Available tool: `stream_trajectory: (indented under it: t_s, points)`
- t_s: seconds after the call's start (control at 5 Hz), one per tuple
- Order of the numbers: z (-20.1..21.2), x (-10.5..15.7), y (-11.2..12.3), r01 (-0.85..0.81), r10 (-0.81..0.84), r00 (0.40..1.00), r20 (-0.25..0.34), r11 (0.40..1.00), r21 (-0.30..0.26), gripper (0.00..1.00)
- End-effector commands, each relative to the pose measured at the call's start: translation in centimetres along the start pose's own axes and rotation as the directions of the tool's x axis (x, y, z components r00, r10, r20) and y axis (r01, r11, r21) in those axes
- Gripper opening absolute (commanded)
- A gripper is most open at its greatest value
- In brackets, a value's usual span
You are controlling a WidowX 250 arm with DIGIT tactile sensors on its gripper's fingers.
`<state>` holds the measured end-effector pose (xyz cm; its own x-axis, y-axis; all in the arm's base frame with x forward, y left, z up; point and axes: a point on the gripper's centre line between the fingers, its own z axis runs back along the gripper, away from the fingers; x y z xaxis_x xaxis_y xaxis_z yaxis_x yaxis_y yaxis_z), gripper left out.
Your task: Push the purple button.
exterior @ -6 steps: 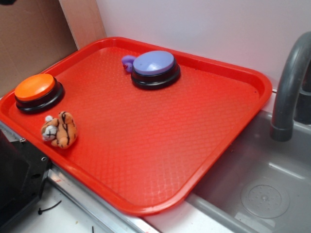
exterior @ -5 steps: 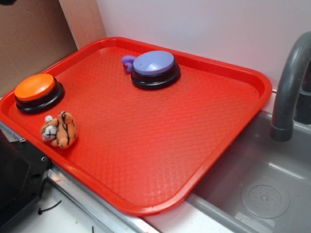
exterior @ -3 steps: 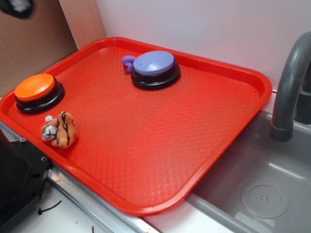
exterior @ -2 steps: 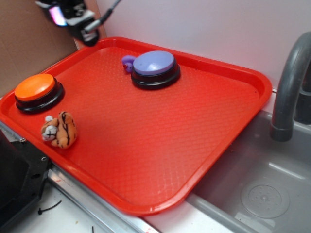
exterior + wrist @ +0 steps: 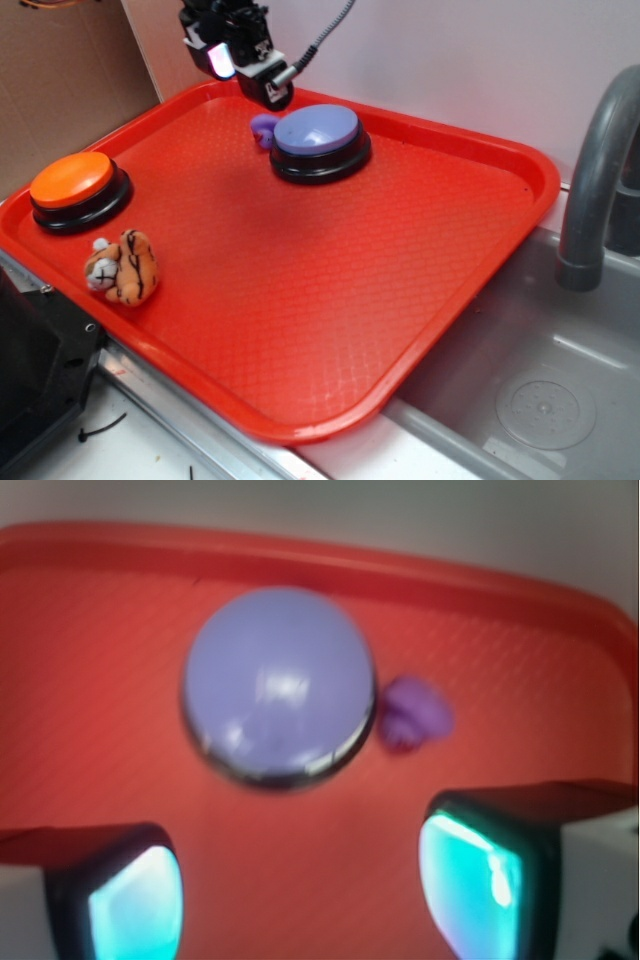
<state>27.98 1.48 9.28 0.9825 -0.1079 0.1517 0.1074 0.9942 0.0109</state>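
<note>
At the far left of the red tray (image 5: 450,260) sits the orange button (image 5: 72,180), and just in front of it, toward the near edge, lies a small plush tiger (image 5: 122,267); both are well apart from the arm and look like distractors for this task. Further right, above the tray's far edge, hangs the gripper (image 5: 272,95), its two pads (image 5: 135,900) spread with open tray between them in the wrist view, holding nothing. It probably stands high and off to the side because it is on approach, not yet over its target. Just below it lies a small purple lump toy (image 5: 264,129), touching or nearly touching the black base of the purple button (image 5: 317,130), which stands on the far middle of the tray, unpressed. At the far right, off the tray, a grey faucet (image 5: 597,170) curves over a sink (image 5: 540,390).
</note>
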Motion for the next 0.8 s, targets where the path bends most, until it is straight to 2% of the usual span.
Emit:
stream_trajectory:
  t_s: [0.0, 0.4, 0.6]
  points:
    - [-2.0, 4.1, -0.7, 0.024, -0.023, 0.998, 0.066, 1.0, -0.015, 1.0]
    - [-3.6, 3.9, -0.8, 0.039, -0.039, 0.999, 0.031, 0.999, -0.011, 1.0]
    - [-2.9, 3.5, -0.9, 0.052, -0.052, 0.998, 0.023, 0.999, 0.004, 1.0]
